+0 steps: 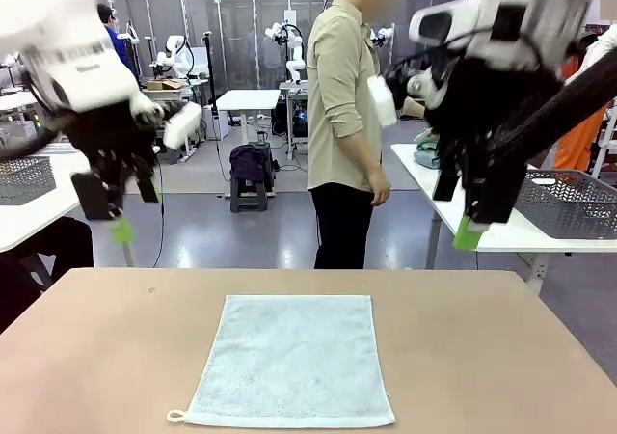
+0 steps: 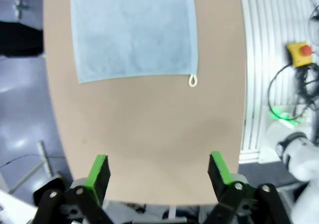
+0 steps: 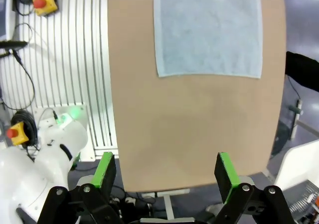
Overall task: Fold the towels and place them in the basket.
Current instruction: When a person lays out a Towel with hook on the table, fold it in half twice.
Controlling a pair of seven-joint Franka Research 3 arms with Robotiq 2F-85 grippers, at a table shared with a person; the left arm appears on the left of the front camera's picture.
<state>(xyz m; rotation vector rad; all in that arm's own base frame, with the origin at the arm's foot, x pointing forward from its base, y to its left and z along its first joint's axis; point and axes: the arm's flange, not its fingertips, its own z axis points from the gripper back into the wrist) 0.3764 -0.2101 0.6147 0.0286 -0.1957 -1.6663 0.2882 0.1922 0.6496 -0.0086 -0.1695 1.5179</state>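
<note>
One pale blue-grey towel (image 1: 292,357) lies spread flat on the tan table (image 1: 87,357), near the middle, a small corner loop (image 1: 175,416) at its near left corner. The left gripper (image 1: 135,210) and the right gripper (image 1: 458,210) hang above the table, well apart from the cloth, each with fingers spread wide and nothing between them. The terry looks light and limp, likely to sag and crease once lifted; pinching the two near corners, one per gripper, seems the surest hold for a clean fold
</note>
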